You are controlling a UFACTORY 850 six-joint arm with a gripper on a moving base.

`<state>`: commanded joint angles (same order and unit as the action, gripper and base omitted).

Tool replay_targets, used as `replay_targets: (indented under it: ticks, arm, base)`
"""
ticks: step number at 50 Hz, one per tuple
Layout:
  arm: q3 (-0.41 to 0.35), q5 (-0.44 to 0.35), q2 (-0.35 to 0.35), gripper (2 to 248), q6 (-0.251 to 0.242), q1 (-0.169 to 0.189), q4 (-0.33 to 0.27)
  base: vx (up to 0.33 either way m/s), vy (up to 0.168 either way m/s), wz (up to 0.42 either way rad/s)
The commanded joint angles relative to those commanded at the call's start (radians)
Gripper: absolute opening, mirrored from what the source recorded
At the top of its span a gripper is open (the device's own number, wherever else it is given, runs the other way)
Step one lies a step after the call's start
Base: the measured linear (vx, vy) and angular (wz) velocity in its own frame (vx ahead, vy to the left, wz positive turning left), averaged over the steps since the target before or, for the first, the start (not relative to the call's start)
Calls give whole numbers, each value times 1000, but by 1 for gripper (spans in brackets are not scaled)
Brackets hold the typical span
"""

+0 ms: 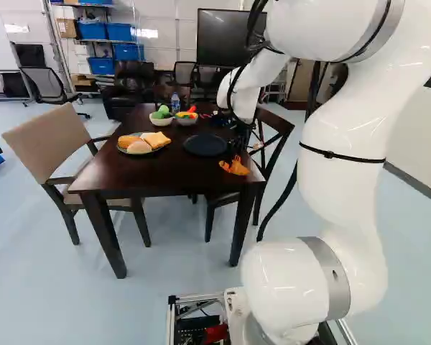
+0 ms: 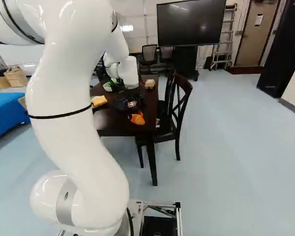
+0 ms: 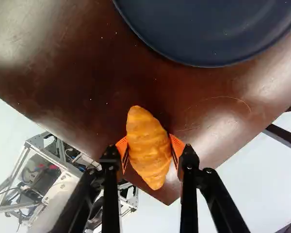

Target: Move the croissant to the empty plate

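Your gripper [image 3: 150,149] clamps the croissant [image 3: 146,141]; transfer to the empty plate [image 3: 208,29], at the gripper's 1 o'clock, and release remain.

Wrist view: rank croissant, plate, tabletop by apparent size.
1. Tabletop
2. Dark blue plate, even partly cut off by the view's edge
3. Croissant

Order's clear as they look here, whatever their nearness to the camera.

From behind the arm [image 1: 345,151], left and right, the base views look ahead and slightly down, sharing the table [image 1: 161,172] beyond, while the wrist view faces down close above it, sharing the plate [image 3: 208,34] with the left base view.
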<state>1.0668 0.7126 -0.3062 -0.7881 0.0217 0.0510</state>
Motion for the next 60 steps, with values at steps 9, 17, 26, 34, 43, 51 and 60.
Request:
replay_targets:
  ticks: [9,17,26,34,43,51,60]
  arm:
    - [0,0,0,126,0,0,0]
    - [-1,0,2,126,0,0,0]
    - [-8,0,28,126,0,0,0]
    - [-14,0,55,126,0,0,0]
    - [-8,8,76,126,0,3,0]
    - [17,25,80,126,0,14,0]
    - [52,49,76,126,0,28,0]
  base:
    - [0,0,0]
    - [0,0,0]
    - [0,0,0]
    - [0,0,0]
    - [0,0,0]
    - [0,0,0]
    - [0,0,0]
